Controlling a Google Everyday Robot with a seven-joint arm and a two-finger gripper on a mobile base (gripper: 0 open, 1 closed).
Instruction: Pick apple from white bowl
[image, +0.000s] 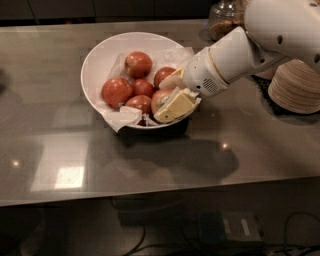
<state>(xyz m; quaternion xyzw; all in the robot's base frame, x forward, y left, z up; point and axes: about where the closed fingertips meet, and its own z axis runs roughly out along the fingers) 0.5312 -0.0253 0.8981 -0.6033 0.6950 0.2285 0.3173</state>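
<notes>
The desk (75, 150) carries the white bowl (97, 55), and the arm reaches into the bowl's right side. There the gripper (162, 103) straddles the apple (156, 97), which lies against the near-right rim, and appears to pinch it between both fingers. To do this well, hold a firm squeeze and lift straight up, so the neighbouring apples (138, 64) and the paper lining (125, 116) stay put.
</notes>
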